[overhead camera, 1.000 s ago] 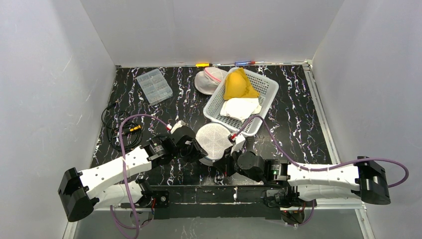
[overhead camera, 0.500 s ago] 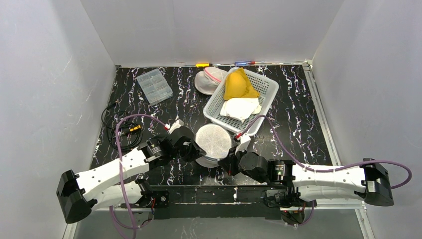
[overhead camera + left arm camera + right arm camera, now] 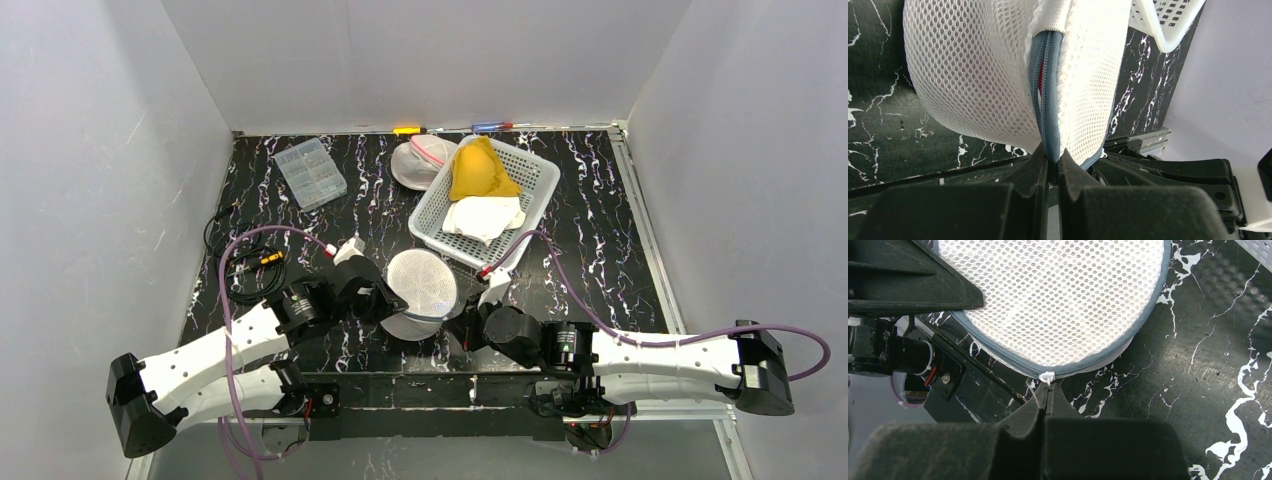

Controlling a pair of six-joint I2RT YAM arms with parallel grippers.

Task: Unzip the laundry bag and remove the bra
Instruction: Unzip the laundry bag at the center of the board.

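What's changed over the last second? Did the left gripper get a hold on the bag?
Yes. The left gripper closed onto the zipper seam of the laundry bag. The left arm rose slightly, the right arm drew slightly rightward, and the bag shifted between them. The right gripper stayed shut, pinching the white zipper pull. The basket and clear box did not move.

Overhead view from behind; two close wrist views, laundry bag (image 3: 425, 285) common to all.
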